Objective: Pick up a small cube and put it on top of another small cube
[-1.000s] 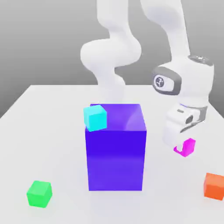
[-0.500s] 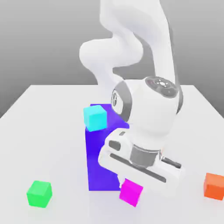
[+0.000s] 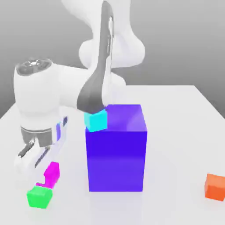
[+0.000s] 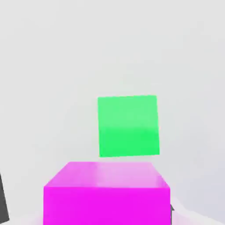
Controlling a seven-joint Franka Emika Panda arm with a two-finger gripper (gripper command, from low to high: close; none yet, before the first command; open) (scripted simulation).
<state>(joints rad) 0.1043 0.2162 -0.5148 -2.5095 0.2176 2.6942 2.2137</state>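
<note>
Since half a second ago the gripper [image 3: 44, 176] swung from the exterior view's right of the purple block [image 3: 116, 149] around to its left, clamped on the magenta cube [image 3: 52, 172]. That cube hangs level, no long axis, just above and beside the green cube [image 3: 39, 196]. Cyan cube [image 3: 96, 120] sits on the block's top corner. Orange cube [image 3: 215, 186] lies well apart, beyond the block.
</note>
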